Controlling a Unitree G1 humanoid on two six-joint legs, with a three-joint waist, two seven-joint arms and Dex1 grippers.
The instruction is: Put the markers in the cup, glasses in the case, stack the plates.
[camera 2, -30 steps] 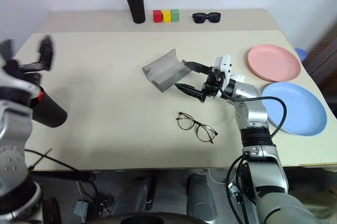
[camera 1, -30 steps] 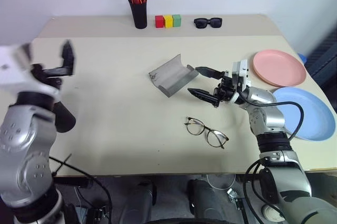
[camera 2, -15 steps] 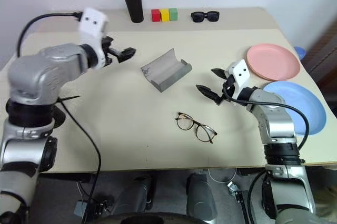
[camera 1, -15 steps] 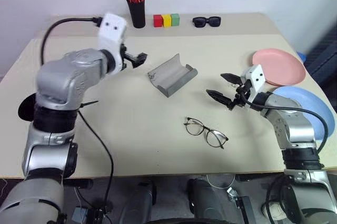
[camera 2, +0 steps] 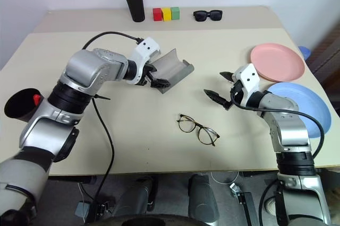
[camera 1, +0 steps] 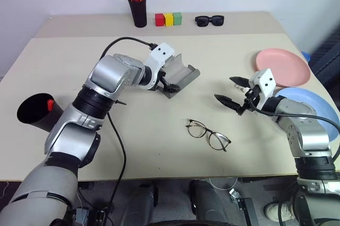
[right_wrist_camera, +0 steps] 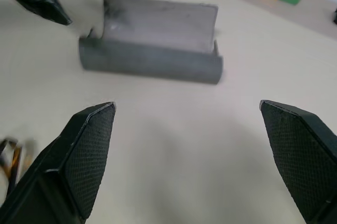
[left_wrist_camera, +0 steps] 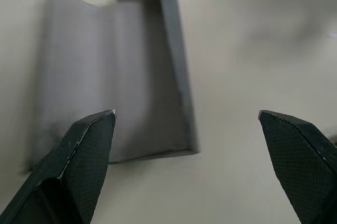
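The grey case [camera 1: 182,74] lies open in the middle of the table. My left gripper [camera 1: 167,84] is open at its near left end, one finger [left_wrist_camera: 87,148] over the case's edge [left_wrist_camera: 118,84]. The wire-framed glasses [camera 1: 208,133] lie folded on the table in front of the case. To the right of both, my right gripper [camera 1: 225,89] hovers open and empty, pointing at the case [right_wrist_camera: 152,45]. At the far left stands the black cup [camera 1: 33,110], a red-capped marker [camera 1: 50,104] inside. The pink plate [camera 1: 282,67] and the blue plate [camera 1: 314,110] lie side by side at the right.
At the back stand a tall black pen holder [camera 1: 139,9] with orange pens, three coloured blocks [camera 1: 169,20] and black sunglasses [camera 1: 209,21]. A black cable [camera 1: 112,130] trails from the left arm over the table. The table's right edge runs just past the plates.
My left arm has swung from the far left by the cup across to the case. The right gripper has drawn back to the right, away from the case. Both stay open.
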